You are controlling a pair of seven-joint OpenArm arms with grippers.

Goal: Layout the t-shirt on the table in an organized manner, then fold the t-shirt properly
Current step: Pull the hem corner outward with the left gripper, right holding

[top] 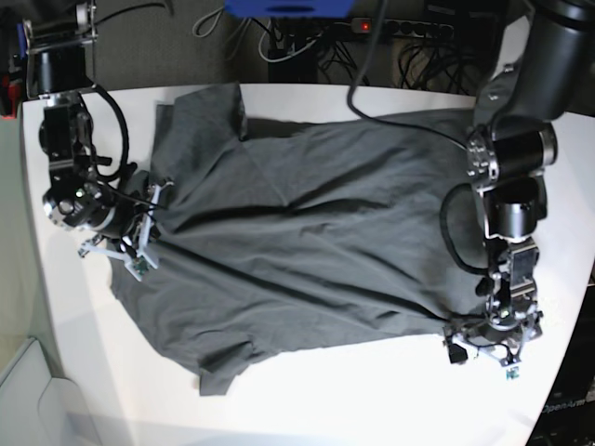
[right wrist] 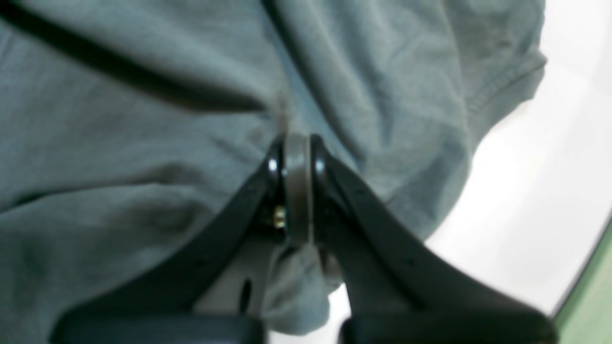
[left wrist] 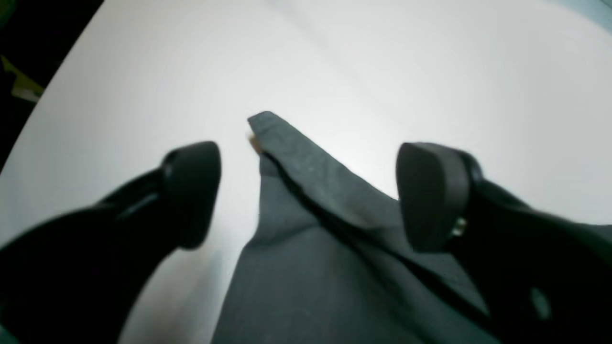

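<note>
You are looking at the shirt lying spread across the table, wrinkled, with one sleeve reaching toward the top left corner and another sticking out at the bottom near the front edge in the base view. Your left gripper is sitting at the shirt's edge on that view's right side, its jaws standing wide apart; in the left wrist view a folded strip of fabric is running up between the two fingers without either one pressing it, and bare tabletop is showing beyond. Your right gripper is sitting at the shirt's opposite edge, on the base view's left, with its jaws together and clamping a fold of the cloth; in the right wrist view grey fabric is filling most of the picture, with a stitched hem lying near the white surface at the right.
</note>
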